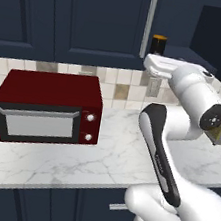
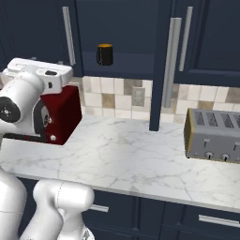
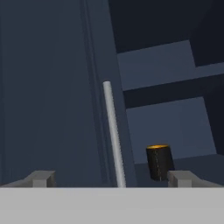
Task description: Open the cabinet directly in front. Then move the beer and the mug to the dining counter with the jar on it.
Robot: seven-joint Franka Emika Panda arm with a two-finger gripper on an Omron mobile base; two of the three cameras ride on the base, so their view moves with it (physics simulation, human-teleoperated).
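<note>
The mug is seen standing upright on the open cabinet shelf — just ahead and a bit right of the gripper, whose fingers are spread wide, holding nothing.

No readable text anywhere in the kitchen.
The red microwave, the toaster, the mug and the cabinet doors carry no legible words, brand marks, numbers or signs; the knobs show no readable markings.
</note>
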